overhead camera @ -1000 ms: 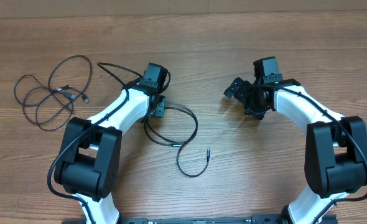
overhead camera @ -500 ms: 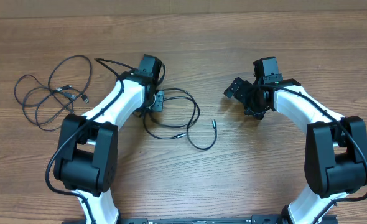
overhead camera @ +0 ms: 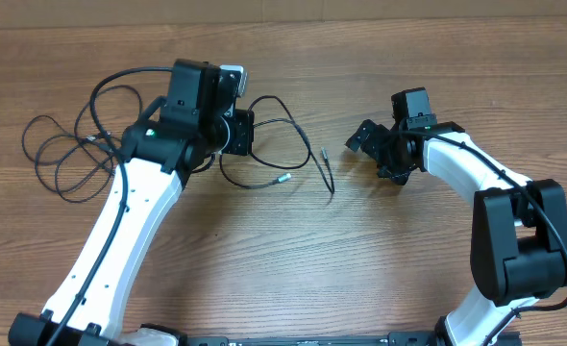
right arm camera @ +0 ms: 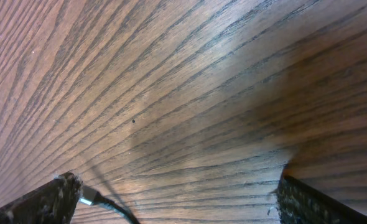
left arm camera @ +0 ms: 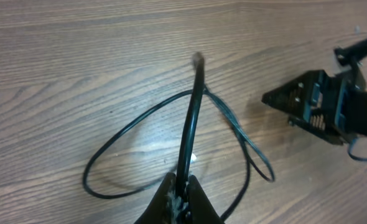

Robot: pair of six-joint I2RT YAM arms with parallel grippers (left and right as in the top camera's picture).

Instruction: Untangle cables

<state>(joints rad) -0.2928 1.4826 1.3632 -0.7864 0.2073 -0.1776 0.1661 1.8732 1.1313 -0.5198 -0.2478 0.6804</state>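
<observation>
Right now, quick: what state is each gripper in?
Left gripper: closed, pinching a black cable.
Right gripper: open, holding nothing.

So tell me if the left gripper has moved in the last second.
Yes. Shut on a cable, the left gripper has moved toward the table's far edge, up the overhead picture.
</observation>
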